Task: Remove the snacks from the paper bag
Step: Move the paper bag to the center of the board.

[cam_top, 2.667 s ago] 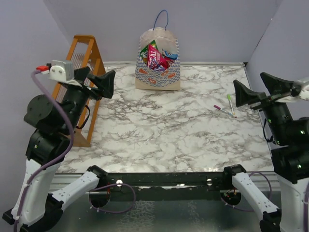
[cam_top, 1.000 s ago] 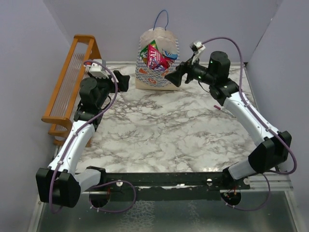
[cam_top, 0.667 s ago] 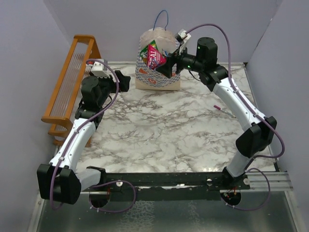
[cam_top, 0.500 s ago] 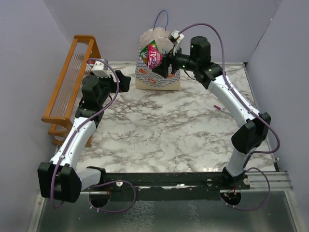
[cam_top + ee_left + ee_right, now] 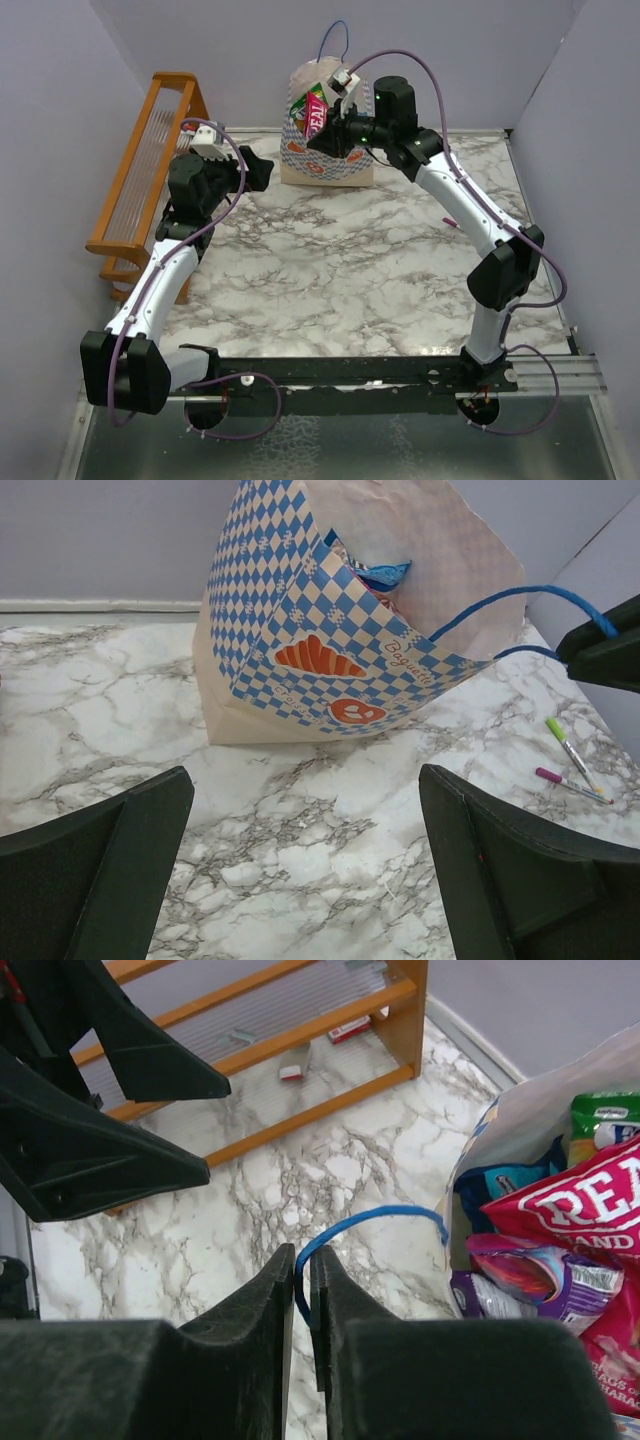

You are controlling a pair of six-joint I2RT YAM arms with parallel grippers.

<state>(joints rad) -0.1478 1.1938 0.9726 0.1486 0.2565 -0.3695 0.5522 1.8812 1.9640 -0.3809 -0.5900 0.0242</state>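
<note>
The paper bag [image 5: 328,155] stands at the back of the table, beige with a blue-white checkered band [image 5: 300,630]. Snacks fill its mouth: a pink-red packet [image 5: 575,1210], a purple one [image 5: 540,1278], a green one [image 5: 600,1120] and a blue one [image 5: 500,1188]. At the bag's front rim my right gripper [image 5: 302,1260] is shut on the bag's blue cord handle [image 5: 372,1222], which runs between its fingers. My left gripper [image 5: 305,870] stands wide open over bare marble, just left of and in front of the bag, holding nothing.
An orange wooden rack [image 5: 140,180] stands along the left edge. A green pen [image 5: 568,748] and a pink pen [image 5: 568,785] lie on the marble to the right of the bag. Purple walls close off the back and sides.
My right arm swung left to the bag's mouth and its jaws closed on the blue cord handle. The left arm moved well down and stayed open.
</note>
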